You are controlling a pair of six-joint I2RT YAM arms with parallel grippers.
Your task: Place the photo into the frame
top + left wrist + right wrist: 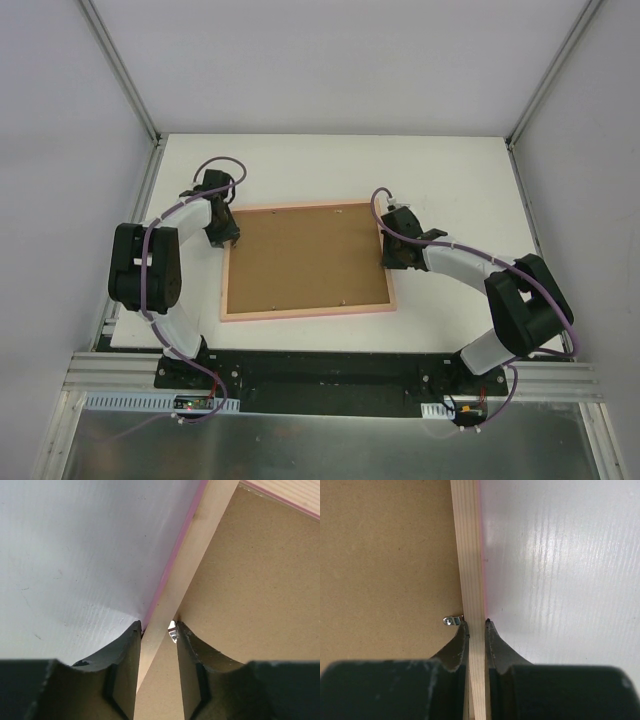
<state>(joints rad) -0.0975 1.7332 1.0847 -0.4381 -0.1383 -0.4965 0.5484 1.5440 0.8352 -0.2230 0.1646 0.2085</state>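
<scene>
The frame (300, 314) lies face down on the white table (450, 180), its salmon-pink border around the brown backing board (305, 258). The photo is hidden. My left gripper (228, 238) is at the frame's left edge near the far corner. In the left wrist view its fingertips (134, 630) straddle the wooden border (195, 560). My right gripper (388, 252) is at the right edge. In the right wrist view it (475, 622) is shut on the border (467, 545), one finger on the board side, one on the table side.
A small metal tab (451, 621) sits on the backing board (385, 555) by my right inner finger, and another (172, 630) by my left inner finger. White enclosure walls stand left, right and behind the table.
</scene>
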